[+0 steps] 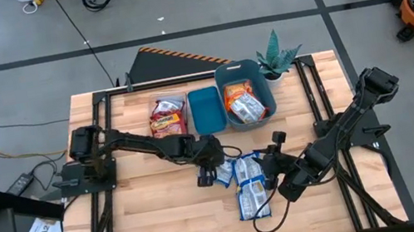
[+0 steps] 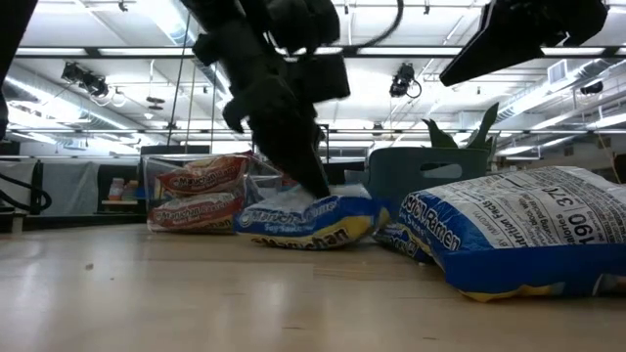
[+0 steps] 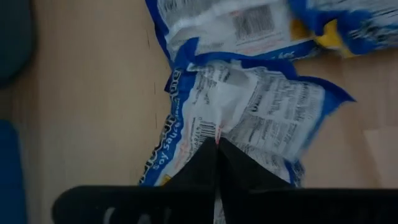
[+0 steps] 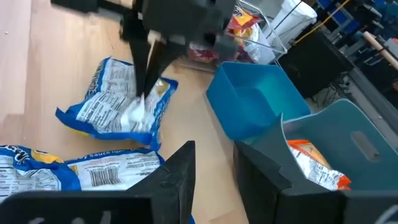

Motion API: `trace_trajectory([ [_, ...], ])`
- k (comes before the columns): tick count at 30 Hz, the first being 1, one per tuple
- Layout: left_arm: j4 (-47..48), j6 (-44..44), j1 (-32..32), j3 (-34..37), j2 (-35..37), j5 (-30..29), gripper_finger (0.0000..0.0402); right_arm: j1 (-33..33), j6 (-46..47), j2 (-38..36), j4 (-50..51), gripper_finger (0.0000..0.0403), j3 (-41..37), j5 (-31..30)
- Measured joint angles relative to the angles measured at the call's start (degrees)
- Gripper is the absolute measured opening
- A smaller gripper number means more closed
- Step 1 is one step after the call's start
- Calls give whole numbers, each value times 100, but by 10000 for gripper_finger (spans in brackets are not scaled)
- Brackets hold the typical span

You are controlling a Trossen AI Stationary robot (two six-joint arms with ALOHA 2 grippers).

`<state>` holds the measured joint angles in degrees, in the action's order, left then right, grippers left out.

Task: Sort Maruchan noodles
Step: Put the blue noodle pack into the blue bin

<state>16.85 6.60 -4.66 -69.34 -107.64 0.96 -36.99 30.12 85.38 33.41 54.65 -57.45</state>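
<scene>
Over on the left, the left hand (image 1: pixel 217 167) is down on the light wooden table (image 1: pixel 156 217), its two dark fingers (image 3: pixel 217 163) pressed together and pinching the crinkly blue-trimmed silvery-white noodle packet (image 3: pixel 249 115) at the left of the loose cluster. In the low view that packet (image 2: pixel 308 221) lies flat on the wood with the dark fingers planted into its top.

Behind it, at the table's far edge, a clear container with red-trimmed noodle packets (image 1: pixel 167 117) sits first, then a small bright blue open bin (image 1: pixel 206 109), then a bigger grey-blue bin (image 1: pixel 257 70) holding orange-trimmed noodle packets (image 1: pixel 244 105), with a small green plant (image 1: pixel 277 58) just beside it.

Moving right, two more blue-trimmed packets (image 1: pixel 250 184) lie mid-table, touching each other. The right hand (image 1: pixel 275 164) hovers just right of them, fingers (image 4: pixel 180 180) spread, gripping nothing.
</scene>
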Motion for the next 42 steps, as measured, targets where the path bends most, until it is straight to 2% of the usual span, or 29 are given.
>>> trace_trajectory([
  [10, 305, 298, 499, 0, 1045, -71, 11, -2, 826, 4, -129, 114, -381, 13],
  [13, 214, 599, 749, 0, 1276, -391, 12, -2, 915, 4, -368, 114, -432, 11],
  [15, -5, 856, 941, -2, 1321, -819, 14, -2, 814, 4, -641, 114, -472, 11],
  [18, -397, 1192, 1318, -2, 1299, -1236, 15, -2, 605, 4, -1096, 114, -521, 39],
  [22, -862, 1212, 1919, -4, 1031, -1234, 16, -54, 439, 4, -1532, 114, -572, 52],
  [30, -1379, 1181, 2930, -2, 469, -1229, 17, -166, 418, 4, -1648, 114, -572, 4],
  [34, -1360, 1076, 3178, -2, 233, -693, 19, -160, 321, 4, -1690, 114, -572, -15],
  [37, -1339, 1052, 3210, 2, 122, -349, 40, -162, 278, 4, -1714, 114, -572, -44],
  [42, -1233, 1100, 3120, 1, 167, -616, 119, -160, 100, 4, -1676, 114, -572, -55],
])
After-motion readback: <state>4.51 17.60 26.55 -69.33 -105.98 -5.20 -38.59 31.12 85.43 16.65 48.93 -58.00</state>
